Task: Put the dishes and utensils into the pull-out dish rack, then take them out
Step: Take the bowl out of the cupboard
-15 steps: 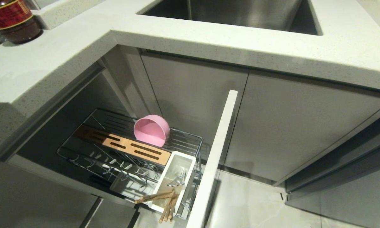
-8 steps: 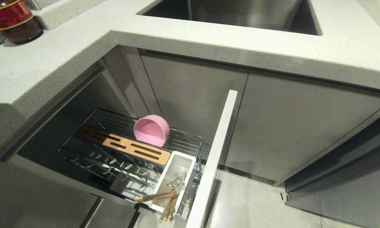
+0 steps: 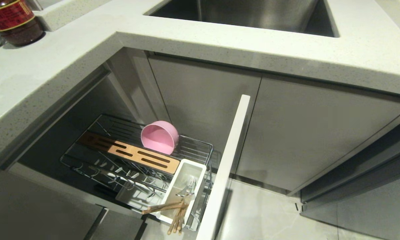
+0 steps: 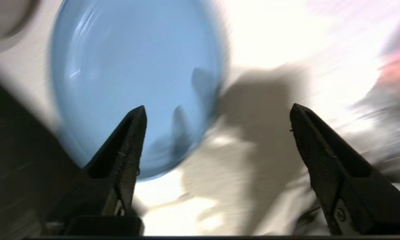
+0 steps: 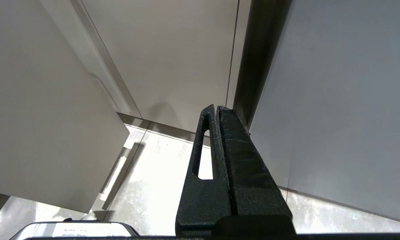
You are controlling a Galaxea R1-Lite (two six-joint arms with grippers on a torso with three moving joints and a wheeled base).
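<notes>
The pull-out dish rack (image 3: 200, 144) stands drawn out under the counter, its white front panel (image 3: 230, 156) at the right. The pink bowl (image 3: 159, 137) leans on its side at the rack's back, beside the slotted wooden strip (image 3: 130, 152). The white utensil cup (image 3: 186, 173) holds the chopsticks (image 3: 163, 207) and the fork (image 3: 186, 190). In the blurred left wrist view the light-blue plate (image 4: 130, 76) lies on a pale counter. My left gripper (image 4: 218, 107) hangs open over the plate's edge, holding nothing. My right gripper (image 5: 217, 107) is shut and empty, low beside the cabinet doors. Neither arm shows in the head view.
A steel sink (image 3: 253, 13) is set in the speckled countertop (image 3: 86, 50) above the rack. A dark jar with a red label (image 3: 13, 20) stands at the far left corner. Grey cabinet doors (image 3: 303, 133) close off the right side, with tiled floor (image 3: 270, 216) below.
A shadow on the countertop's left edge has faded away. The rack, bowl, chopsticks and fork have not moved.
</notes>
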